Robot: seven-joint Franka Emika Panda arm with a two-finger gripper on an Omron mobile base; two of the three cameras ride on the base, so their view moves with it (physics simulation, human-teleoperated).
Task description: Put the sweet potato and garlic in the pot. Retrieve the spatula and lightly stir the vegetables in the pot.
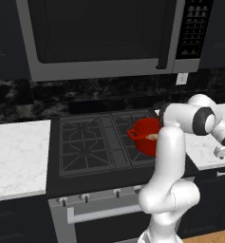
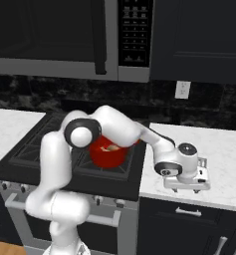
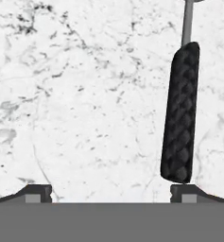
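From the left base view, you see the pot on the stove's right burners, vegetables inside. From the right, your gripper hangs low over the counter beside the stove. In the hand view, the spatula lies flat on marble, its long axis running away from your wide-open fingers, its dark grip just beyond one tip.

Left base cam: behind the arm on its left, facing forward and down at the stove and microwave. Right base cam: same, from behind-right, mid range. Both share the red pot on the stove's right side and the white marble bench beside it. Hand cam: very close, looking straight down at that marble and a dark textured handle.
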